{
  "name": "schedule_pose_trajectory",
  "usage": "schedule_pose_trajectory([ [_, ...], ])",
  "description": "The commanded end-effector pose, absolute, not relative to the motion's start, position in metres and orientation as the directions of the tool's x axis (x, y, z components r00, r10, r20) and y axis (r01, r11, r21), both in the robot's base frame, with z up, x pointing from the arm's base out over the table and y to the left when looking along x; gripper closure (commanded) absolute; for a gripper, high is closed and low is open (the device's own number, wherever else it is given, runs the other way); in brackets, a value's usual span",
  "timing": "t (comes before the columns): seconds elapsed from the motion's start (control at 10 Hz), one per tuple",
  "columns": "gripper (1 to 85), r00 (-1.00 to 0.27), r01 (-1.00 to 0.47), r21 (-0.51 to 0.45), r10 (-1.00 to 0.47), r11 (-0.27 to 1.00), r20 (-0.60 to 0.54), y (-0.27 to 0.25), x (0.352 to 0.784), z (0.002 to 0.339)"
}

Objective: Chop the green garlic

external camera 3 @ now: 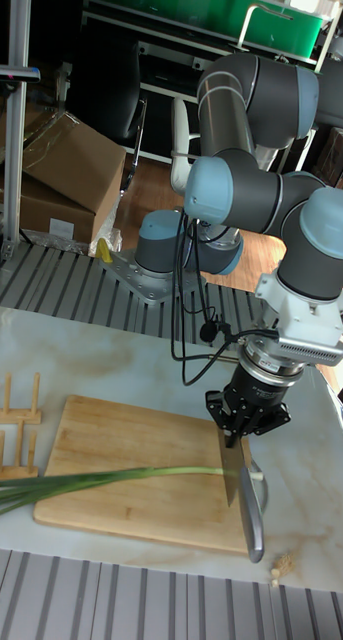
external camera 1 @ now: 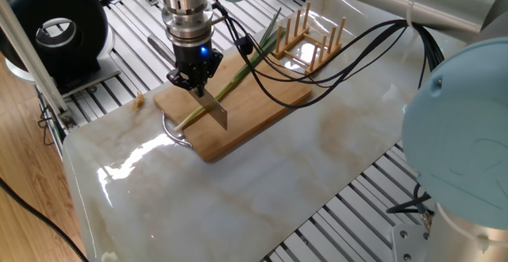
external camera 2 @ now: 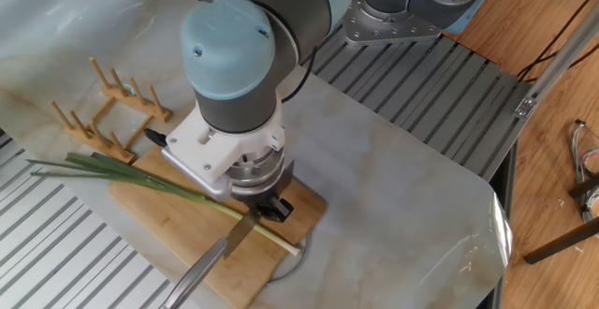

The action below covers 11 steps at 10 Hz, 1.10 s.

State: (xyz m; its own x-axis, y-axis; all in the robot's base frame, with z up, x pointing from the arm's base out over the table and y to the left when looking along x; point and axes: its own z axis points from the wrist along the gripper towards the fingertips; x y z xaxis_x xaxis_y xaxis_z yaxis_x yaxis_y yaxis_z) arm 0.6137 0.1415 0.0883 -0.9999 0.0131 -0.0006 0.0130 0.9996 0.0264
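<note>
One garlic (external camera 1: 230, 87) stalk, uncut, lies on one board (external camera 1: 262, 107). One gripper (external camera 1: 190, 81) clamped on one knife (external camera 1: 213, 111); blade across pale end.

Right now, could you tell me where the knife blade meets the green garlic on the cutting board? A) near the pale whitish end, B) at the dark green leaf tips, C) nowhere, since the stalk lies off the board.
A: the knife held by the end effector crosses the green garlic close to its pale end, on the cutting board.
</note>
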Motion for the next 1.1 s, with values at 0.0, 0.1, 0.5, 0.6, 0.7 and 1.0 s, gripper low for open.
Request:
schedule_pose_trajectory([
  [0.0, 84.3, -0.999, 0.038, 0.070, 0.037, 0.997, 0.007, 0.155, 0.612, 0.089],
  [0.1, 84.3, -0.999, 0.042, 0.073, 0.042, 0.996, 0.006, 0.156, 0.613, 0.089],
  [0.5, 84.3, -0.998, 0.062, 0.067, 0.062, 0.996, 0.004, 0.160, 0.613, 0.083],
  [0.6, 84.3, -0.998, 0.064, 0.067, 0.064, 0.996, 0.001, 0.161, 0.614, 0.081],
  [0.7, 84.3, -0.998, 0.064, 0.065, 0.064, 0.996, 0.001, 0.161, 0.614, 0.080],
  [1.0, 84.3, -0.998, 0.065, 0.061, 0.065, 0.996, 0.001, 0.160, 0.614, 0.078],
])
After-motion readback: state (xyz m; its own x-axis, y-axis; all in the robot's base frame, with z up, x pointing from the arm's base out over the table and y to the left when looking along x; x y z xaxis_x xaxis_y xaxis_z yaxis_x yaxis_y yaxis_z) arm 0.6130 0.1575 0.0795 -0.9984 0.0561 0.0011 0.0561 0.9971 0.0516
